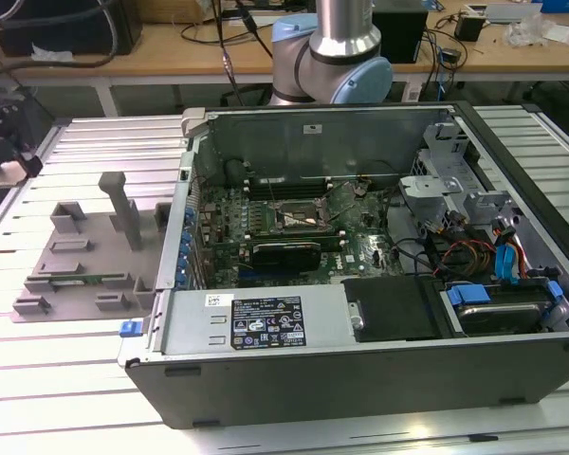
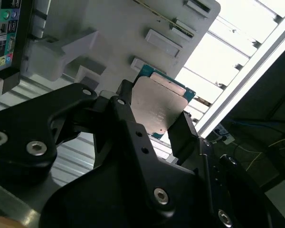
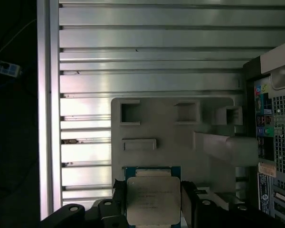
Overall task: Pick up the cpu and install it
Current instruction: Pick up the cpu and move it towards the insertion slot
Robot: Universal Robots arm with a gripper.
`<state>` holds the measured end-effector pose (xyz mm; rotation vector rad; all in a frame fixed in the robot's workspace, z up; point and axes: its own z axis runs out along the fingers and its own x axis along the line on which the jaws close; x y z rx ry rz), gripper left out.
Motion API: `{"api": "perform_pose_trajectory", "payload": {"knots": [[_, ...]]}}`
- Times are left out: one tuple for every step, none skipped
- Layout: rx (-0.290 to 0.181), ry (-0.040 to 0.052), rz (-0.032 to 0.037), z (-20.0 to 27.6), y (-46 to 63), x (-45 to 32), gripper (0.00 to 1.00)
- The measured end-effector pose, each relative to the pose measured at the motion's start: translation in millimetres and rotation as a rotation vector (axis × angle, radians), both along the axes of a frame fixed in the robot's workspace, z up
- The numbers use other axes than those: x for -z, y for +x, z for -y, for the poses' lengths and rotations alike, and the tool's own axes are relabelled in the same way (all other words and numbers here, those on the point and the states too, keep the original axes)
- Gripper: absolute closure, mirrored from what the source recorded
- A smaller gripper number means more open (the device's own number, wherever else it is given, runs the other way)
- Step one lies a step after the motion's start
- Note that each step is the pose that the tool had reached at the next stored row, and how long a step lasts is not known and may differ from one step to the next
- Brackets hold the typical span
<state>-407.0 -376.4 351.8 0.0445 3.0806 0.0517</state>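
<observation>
In the exterior view the arm (image 1: 334,43) stands upright, its silver tube rising from a blue-grey joint (image 1: 346,76). In both wrist views the black gripper (image 2: 156,113) (image 3: 153,202) has its jaws closed, apparently firmly, on opposite edges of the cpu (image 3: 152,190).

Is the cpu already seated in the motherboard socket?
No, in the first wrist view the gripper holds the cpu over the grey fixture.

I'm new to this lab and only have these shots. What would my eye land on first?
The open computer case, motherboard exposed, spans the middle of the exterior view. In both wrist views the silvery cpu sits clamped in the black hand, the grey fixture behind it.
</observation>
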Motion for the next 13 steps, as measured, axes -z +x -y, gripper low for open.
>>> {"api": "perform_pose_trajectory", "payload": {"knots": [[0.000,0.0000,0.0007,-0.1,0.0,-2.7,0.45],[0.000,0.0000,0.0015,-0.1,0.0,-5.8,0.45],[0.000,0.0000,0.0024,-0.2,0.0,-9.2,0.45],[0.001,0.0000,0.0034,-0.3,0.0,-11.9,0.45],[0.001,0.0000,0.0049,-0.6,0.0,-17.4,0.45],[0.001,0.0000,0.0059,-0.8,0.0,-20.9,0.45],[0.001,0.0000,0.0068,-1.0,0.0,-24.1,0.45],[0.001,-0.0001,0.0076,-1.1,0.0,-27.0,0.45],[0.001,0.0000,0.0087,-1.3,0.0,-30.2,0.45],[0.001,-0.0001,0.0096,-1.5,0.0,-33.0,0.45],[0.002,-0.0001,0.0103,-1.7,0.0,-35.8,0.45],[0.002,-0.0001,0.0112,-2.0,0.0,-38.4,0.45],[0.002,-0.0003,0.0124,-2.3,0.0,-42.7,0.45]]}}
